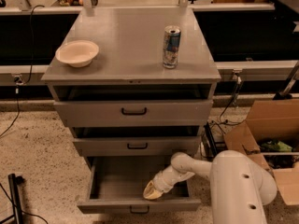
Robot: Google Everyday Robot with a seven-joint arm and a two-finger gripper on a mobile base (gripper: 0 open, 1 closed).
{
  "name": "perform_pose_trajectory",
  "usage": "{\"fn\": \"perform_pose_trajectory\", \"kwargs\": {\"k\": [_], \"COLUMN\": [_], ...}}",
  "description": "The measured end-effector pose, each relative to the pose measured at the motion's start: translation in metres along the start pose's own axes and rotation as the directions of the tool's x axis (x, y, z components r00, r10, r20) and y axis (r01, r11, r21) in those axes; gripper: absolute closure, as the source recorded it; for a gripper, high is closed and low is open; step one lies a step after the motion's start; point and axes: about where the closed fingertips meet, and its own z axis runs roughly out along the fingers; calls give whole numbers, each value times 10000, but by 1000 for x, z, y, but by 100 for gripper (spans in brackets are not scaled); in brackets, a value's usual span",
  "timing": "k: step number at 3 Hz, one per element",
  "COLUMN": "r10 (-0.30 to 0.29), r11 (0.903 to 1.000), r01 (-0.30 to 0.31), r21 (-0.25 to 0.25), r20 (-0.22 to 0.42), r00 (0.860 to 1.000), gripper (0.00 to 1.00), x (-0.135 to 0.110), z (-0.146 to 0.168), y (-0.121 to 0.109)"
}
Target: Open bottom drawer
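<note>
Hand sits low inside the bottom drawer, its pale tip down near the grey floor just behind the front panel, a little right of the drawer's middle. Whether it is spread or closed cannot be told from the camera view, and nothing can be seen held in it. The arm comes in from the right, over the drawer's right wall, and slopes down and left to the hand. The bottom drawer is pulled well out of the cabinet, far beyond the middle drawer and the top drawer, both of which show only a narrow dark gap above their fronts. Its black handle is on the outer face of the panel, so the panel stands between hand and handle. The drawer slides toward the camera, and the panel lies on that same side of the hand, so any further pull would likely press against the panel's inner face. By the look of it the drawer is open, or nearly so. A bowl and a can stand on the cabinet top, well apart.
</note>
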Motion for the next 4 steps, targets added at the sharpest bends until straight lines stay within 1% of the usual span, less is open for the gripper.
{"fn": "perform_pose_trajectory", "kwargs": {"k": [1,2,3,4], "r10": [-228,-379,-550,-584], "r11": [9990,9967,9935,9904], "r01": [219,356,546,635], "r21": [393,736,1004,1226], "r20": [216,303,12,-451], "r00": [9995,9988,9985,9973], "gripper": [100,100,100,100], "x": [0,4,7,12], "z": [-14,-12,3,24], "y": [-6,-17,-28,-34]}}
